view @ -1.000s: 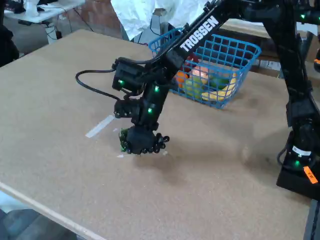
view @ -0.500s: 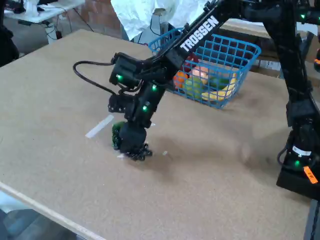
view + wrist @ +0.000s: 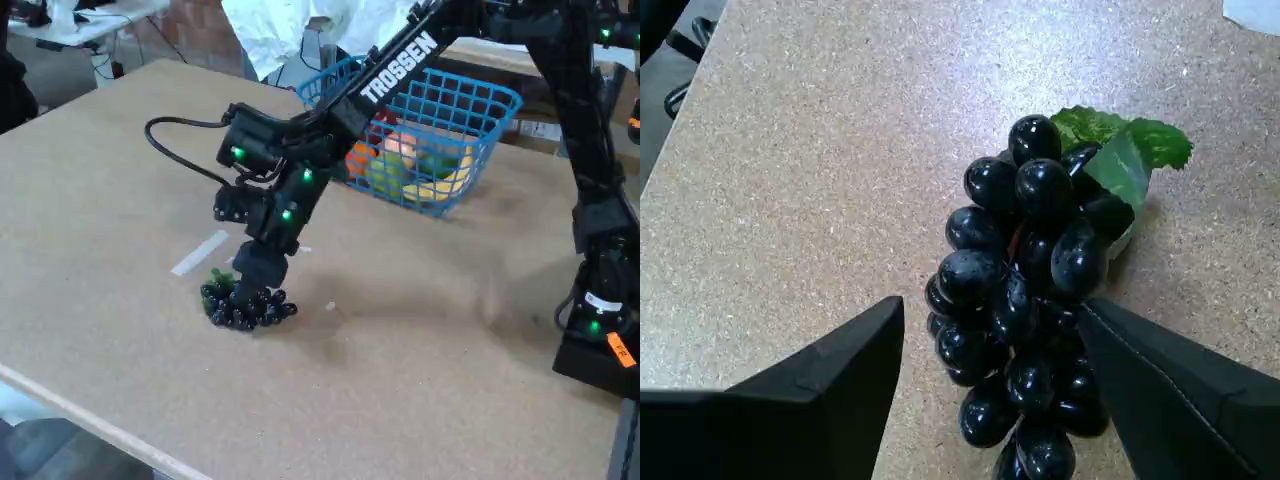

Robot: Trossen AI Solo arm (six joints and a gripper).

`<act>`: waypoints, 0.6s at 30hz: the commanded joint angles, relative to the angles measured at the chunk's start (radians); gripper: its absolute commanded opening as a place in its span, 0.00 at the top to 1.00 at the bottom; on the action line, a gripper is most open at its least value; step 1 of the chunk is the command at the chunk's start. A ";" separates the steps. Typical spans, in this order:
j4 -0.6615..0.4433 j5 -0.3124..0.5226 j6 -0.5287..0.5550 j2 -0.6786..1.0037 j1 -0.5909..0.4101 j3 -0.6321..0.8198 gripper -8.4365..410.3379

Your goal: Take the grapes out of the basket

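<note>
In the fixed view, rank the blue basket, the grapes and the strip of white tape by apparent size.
1. The basket, clearly largest, though farther from the camera.
2. The grapes.
3. The white tape strip, long but thin.

The arm was all matte black with white TROSSEN lettering, little green LEDs (several of them), a looping black cable, plus an orange base tag.

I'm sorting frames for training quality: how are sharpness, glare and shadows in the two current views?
Wrist view: sharp; small glare spots on the grapes, whose shadow falls softly on the table; the claw fingers show as dark, featureless wedges. Fixed view: softer and grainier, the grapes merge into one dark clump, the arm casts a diffuse shadow, and the basket grid stays readable.
</note>
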 commanded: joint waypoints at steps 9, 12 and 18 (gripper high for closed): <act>-0.005 -0.004 0.001 -0.003 0.000 0.003 0.40; -0.005 -0.004 -0.006 -0.003 0.000 0.003 0.40; -0.005 -0.004 -0.006 -0.003 0.000 0.003 0.40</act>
